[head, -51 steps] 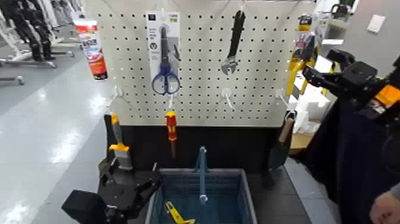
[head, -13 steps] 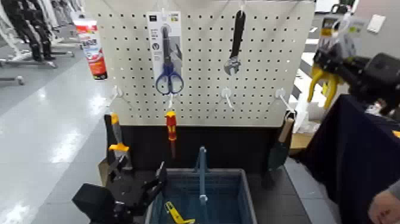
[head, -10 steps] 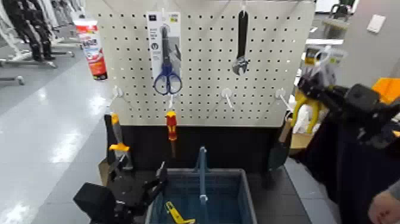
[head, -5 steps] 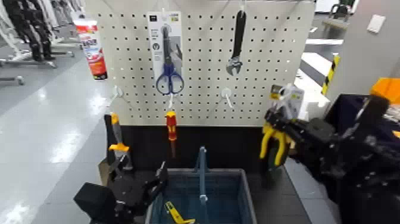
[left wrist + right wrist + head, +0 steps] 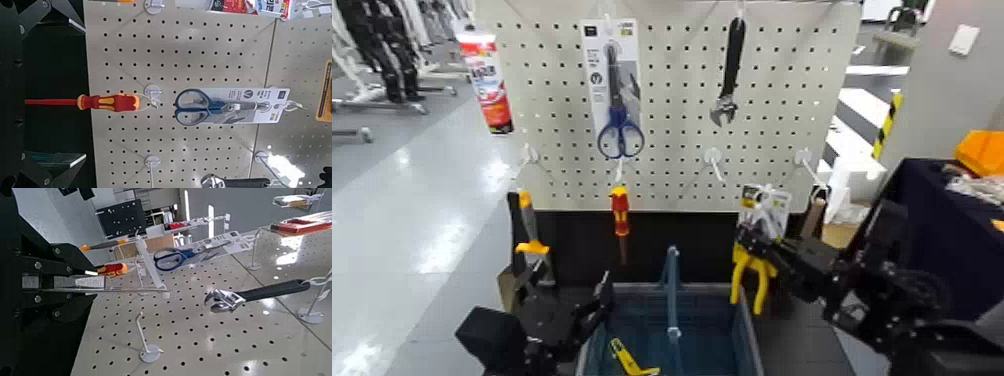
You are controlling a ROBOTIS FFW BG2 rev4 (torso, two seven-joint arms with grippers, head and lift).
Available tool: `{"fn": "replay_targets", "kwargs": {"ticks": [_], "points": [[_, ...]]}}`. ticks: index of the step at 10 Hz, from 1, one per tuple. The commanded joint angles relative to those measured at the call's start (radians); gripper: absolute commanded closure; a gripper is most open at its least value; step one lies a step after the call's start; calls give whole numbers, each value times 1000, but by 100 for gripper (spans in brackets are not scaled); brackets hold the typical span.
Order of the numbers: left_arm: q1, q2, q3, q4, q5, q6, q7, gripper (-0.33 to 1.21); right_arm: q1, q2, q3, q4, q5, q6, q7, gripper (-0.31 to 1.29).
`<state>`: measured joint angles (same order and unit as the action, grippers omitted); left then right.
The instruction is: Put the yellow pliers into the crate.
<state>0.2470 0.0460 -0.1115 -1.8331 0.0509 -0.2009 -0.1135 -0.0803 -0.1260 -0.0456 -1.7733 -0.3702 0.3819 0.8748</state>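
Note:
The yellow pliers [image 5: 750, 275] hang on their retail card [image 5: 764, 205] from my right gripper [image 5: 756, 244], which is shut on the card. They hang handles down just above the right rim of the blue-grey crate [image 5: 747, 328]. In the right wrist view the card [image 5: 150, 262] shows edge-on between the dark fingers [image 5: 59, 282]. My left gripper [image 5: 570, 310] is parked low beside the crate's left side. Its fingers [image 5: 59, 9] are spread open and empty, facing the pegboard.
A pegboard [image 5: 782, 90] behind the crate carries blue scissors [image 5: 617, 95], a black wrench [image 5: 727, 70] and a red-and-yellow screwdriver [image 5: 620, 215]. A small slim yellow tool [image 5: 630, 360] lies in the crate. A blue handle bar [image 5: 672, 290] crosses its middle. A dark table [image 5: 952, 220] stands right.
My right arm has carried the pliers from the upper right beside the pegboard down and left to just over the crate's right rim. The left arm has stayed parked.

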Motion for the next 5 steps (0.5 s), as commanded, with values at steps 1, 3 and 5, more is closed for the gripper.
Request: {"fn": "replay_targets", "kwargs": {"ticks": [1, 3, 5], "points": [[2, 0, 1, 0, 1, -5, 0, 17, -9, 0, 33, 86, -1, -48, 10, 116], [2, -3, 1, -2, 1, -6, 3, 17, -21, 3, 53, 140, -1, -77, 21, 116], [2, -8, -1, -2, 1, -6, 3, 17, -30, 3, 75, 187, -3, -98, 27, 116]]}}
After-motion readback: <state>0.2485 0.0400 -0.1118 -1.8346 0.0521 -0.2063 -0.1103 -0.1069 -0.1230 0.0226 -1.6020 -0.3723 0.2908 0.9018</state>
